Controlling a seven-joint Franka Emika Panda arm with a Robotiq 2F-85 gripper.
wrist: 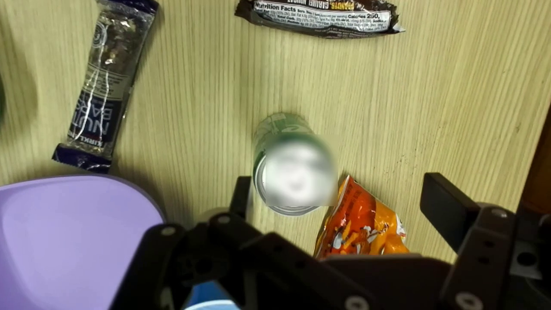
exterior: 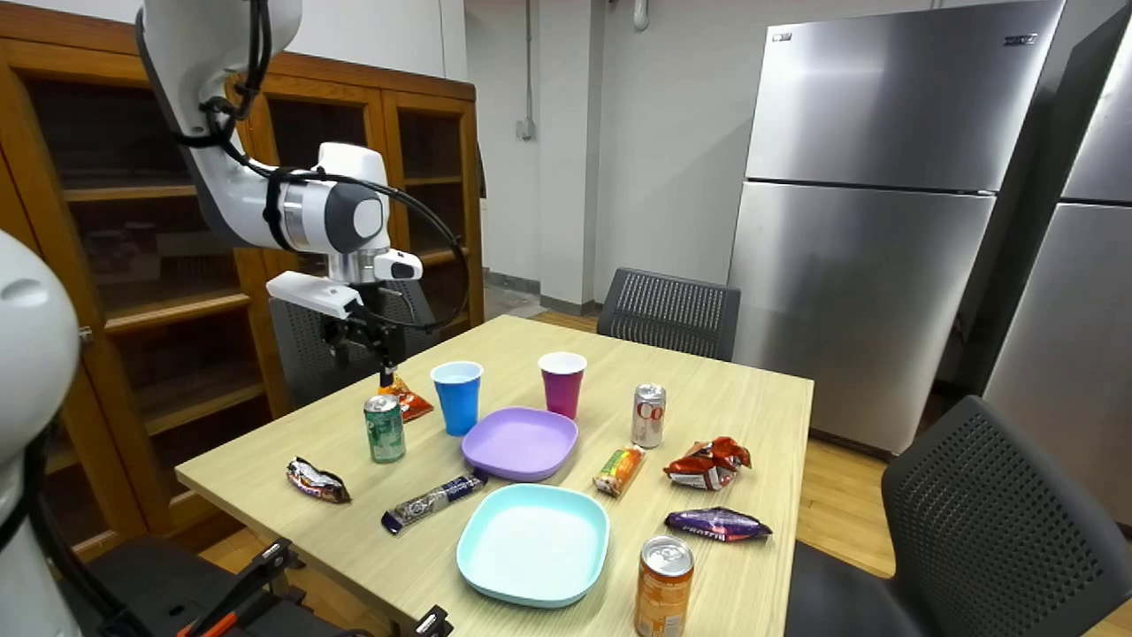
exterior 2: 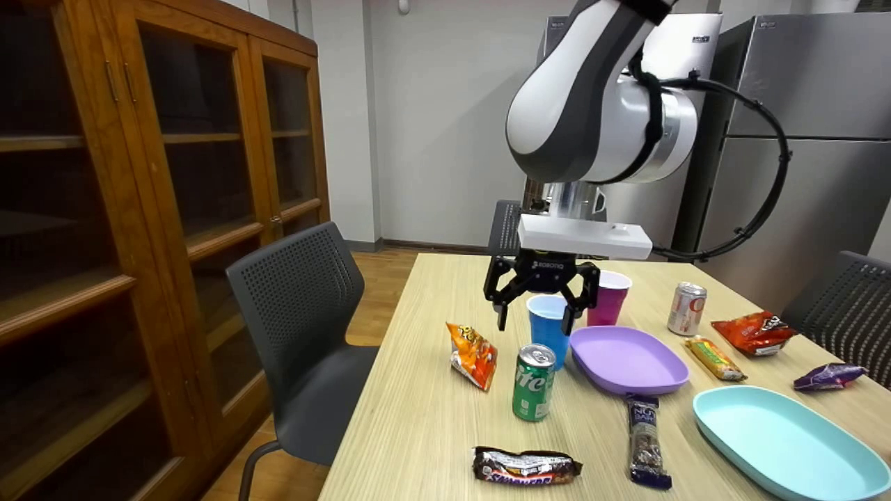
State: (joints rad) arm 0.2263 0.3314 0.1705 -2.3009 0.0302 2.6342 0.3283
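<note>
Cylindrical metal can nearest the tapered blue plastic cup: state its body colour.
The can is mostly green, with some white; clearest in an exterior view.

In an exterior view, a green Sprite can point(exterior 2: 534, 386) stands upright on the pale wood-grain table point(exterior 2: 411, 431), silver lid up, its white lettering partly turned out of sight. To its left and slightly farther off lies a glossy, creased orange-and-red snack bag point(exterior 2: 475, 356), just beside the can but apart from it. The can's lid is blurred in the wrist view.
</note>
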